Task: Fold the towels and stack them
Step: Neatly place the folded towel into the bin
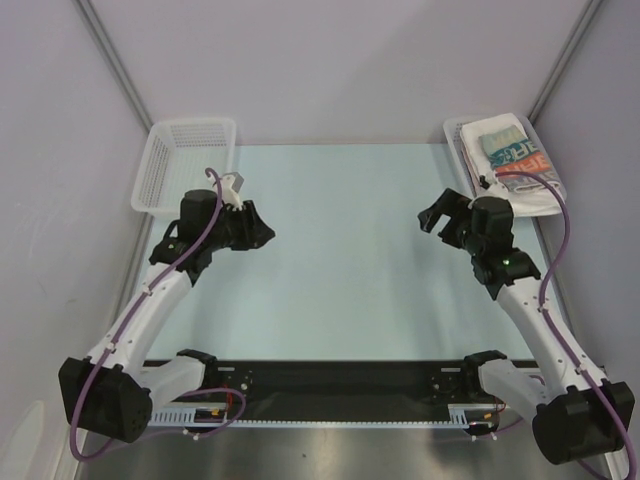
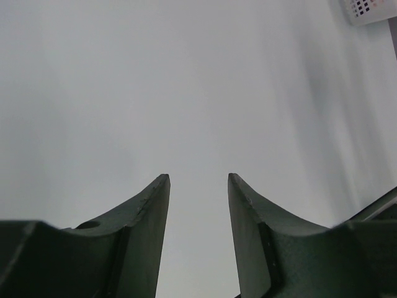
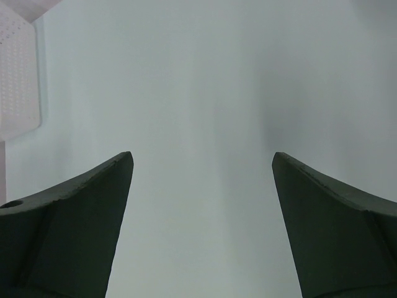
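While 2 arms hover over the table (image 1: 340, 200), the towels (image 1: 512, 150) lie stacked in the right basket (image 1: 455, 140), lettered cloth over white; the left basket (image 1: 170, 170) makes 2. The left gripper (image 2: 198, 180) has its jaws partly apart, gripping nothing; the right gripper (image 3: 203, 158) gapes wide, gripping nothing.

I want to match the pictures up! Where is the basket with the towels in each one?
Top view: the towel basket sits at the far right corner of the table, towels inside.
Left wrist view: just its corner, at the top right, colours peeking through the mesh.
Right wrist view: not in it; the mesh at the left edge is the empty basket.
Shared landmark: the pale table, seen in all three.
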Robot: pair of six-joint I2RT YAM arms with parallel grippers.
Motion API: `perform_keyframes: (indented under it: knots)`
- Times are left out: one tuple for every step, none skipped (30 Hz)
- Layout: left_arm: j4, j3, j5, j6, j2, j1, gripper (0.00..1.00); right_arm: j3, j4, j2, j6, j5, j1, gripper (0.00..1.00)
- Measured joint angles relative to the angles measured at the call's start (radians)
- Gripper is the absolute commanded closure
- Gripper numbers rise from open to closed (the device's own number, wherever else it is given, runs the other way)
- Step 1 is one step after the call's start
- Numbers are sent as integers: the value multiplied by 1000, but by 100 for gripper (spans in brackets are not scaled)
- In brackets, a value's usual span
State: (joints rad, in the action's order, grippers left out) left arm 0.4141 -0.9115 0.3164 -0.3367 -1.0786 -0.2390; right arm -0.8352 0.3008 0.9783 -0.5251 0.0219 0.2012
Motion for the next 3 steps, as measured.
perform_keyframes:
  knots:
    - [0, 0, -1, 2, 0, 0, 52, 0, 0, 3, 3, 0, 0, 0]
    - [0, 0, -2, 5, 0, 0, 52, 0, 0, 6, 3, 1, 0, 0]
    - [0, 0, -3, 6, 0, 0, 52, 0, -1, 10, 4, 2, 0, 0]
